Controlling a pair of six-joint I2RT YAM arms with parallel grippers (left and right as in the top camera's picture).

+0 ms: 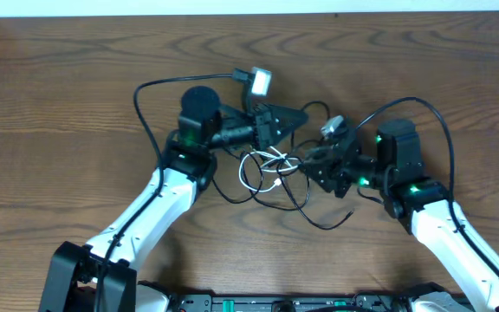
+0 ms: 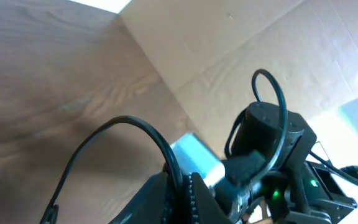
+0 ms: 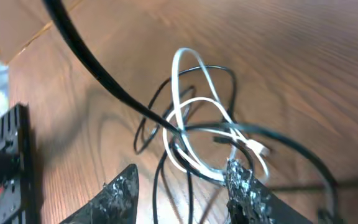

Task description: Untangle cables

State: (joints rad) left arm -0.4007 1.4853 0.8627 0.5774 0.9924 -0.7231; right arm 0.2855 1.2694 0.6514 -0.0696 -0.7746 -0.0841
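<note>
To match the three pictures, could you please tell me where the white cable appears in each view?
Overhead: the white cable lies coiled at centre.
Left wrist: not in it.
Right wrist: the white cable loops across the centre.
Shared landmark: the right claw, just right of it overhead, just below it in the right wrist view.

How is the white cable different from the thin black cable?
The white cable is bunched in small loops in the middle; the black cable spreads wider around it. The white cable looks shorter; the black cable trails farther out. Both are thin and tangled together.
</note>
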